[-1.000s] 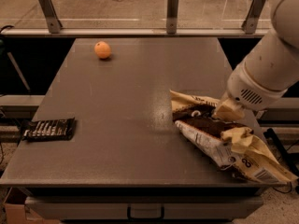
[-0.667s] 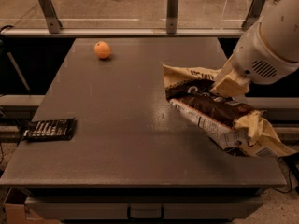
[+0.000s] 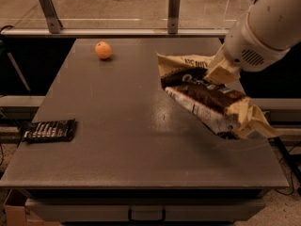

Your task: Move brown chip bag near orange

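A large crinkly brown chip bag (image 3: 207, 98), dark brown with cream ends and white print, hangs tilted over the right half of a dark grey rectangular tabletop (image 3: 122, 140). Its long axis runs diagonally. One cream end points toward the middle of the far edge, and the other, crumpled end points toward the near right corner, reaching out past the right edge. The far end sits higher than the near end.

A cream-coloured two-finger gripper (image 3: 217, 74) pinches the bag's upper edge near its far end, its fingers pressed together on the foil. The gripper comes down from a bulky white robot arm (image 3: 268, 27) above the table's far right corner.

A small, smooth, round orange (image 3: 103, 50) rests on the tabletop near the far left corner, well apart from the bag.

A flat black snack wrapper (image 3: 49, 130) lies at the left edge, toward the near left corner, partly overhanging it.
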Available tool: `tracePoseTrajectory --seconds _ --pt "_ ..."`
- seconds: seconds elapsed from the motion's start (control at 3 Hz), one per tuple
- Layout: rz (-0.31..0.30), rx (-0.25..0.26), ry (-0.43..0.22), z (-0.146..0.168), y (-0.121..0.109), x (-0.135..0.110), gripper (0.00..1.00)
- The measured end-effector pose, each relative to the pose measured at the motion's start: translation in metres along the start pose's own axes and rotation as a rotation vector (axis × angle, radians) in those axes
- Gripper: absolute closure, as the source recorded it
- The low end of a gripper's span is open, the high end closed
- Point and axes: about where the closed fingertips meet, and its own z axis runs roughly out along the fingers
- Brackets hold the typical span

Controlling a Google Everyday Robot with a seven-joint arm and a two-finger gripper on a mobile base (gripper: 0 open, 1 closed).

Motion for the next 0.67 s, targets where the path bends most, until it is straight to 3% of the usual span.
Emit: tracePoseTrajectory --seconds 0.33,0.67 --pt "-0.081 0.074 -0.053 0.019 -0.050 -0.044 1.00" --pt "-0.163 0.139 -0.133 0.063 -0.118 -0.114 1.00"
